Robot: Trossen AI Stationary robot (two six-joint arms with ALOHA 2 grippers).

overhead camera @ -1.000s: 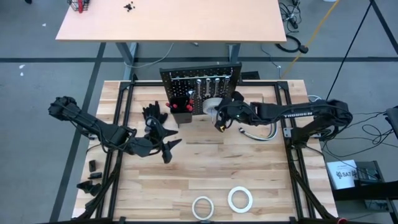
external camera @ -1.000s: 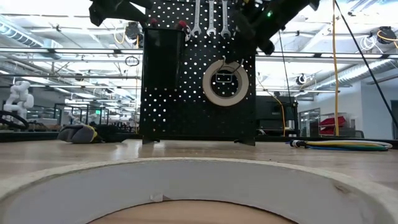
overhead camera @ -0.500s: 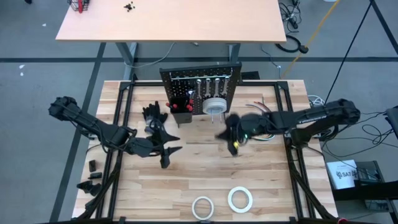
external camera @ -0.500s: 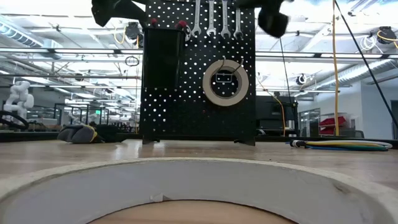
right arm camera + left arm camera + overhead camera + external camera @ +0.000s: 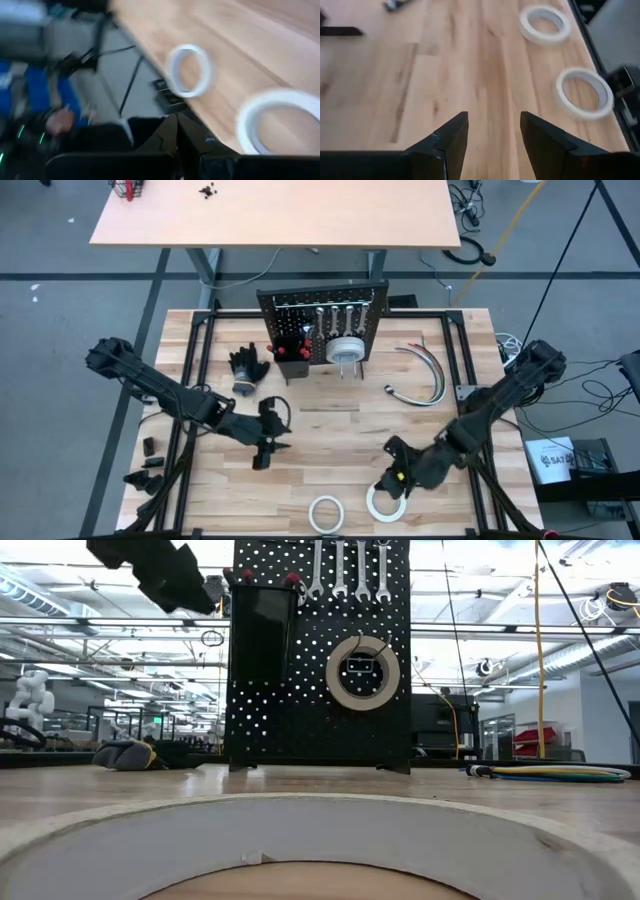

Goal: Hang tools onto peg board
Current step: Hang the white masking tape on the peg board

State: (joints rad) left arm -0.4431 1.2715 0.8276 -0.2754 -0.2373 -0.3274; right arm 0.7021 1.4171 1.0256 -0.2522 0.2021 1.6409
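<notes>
High view is showing the right gripper, fingers pressed together and empty, hovering just beside the nearer tape roll, while the left gripper, fingers apart, is moving lower farther off and the peg board is standing at the table's far edge.

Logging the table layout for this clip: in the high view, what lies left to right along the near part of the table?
Left gripper, fingers open, above bare wood → the left tape roll → the right tape roll, with the right gripper, fingers shut, over its edge.
</notes>
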